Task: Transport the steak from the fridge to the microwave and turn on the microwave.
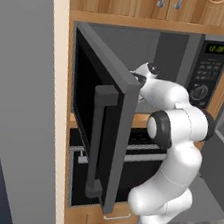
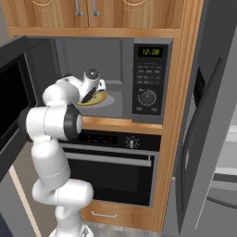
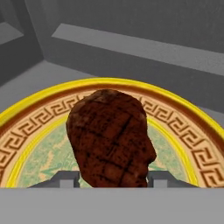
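One gripper [image 3: 109,177], its two fingertips [image 3: 65,178] clamped either side of one steak [image 3: 111,138]; the lump stands upright, long axis vertical, over one plate [image 3: 183,127] with a yellow rim. All sit inside the one microwave [image 2: 148,76], door [image 1: 99,127] swung open leftward. Below it, one black oven [image 2: 115,162].
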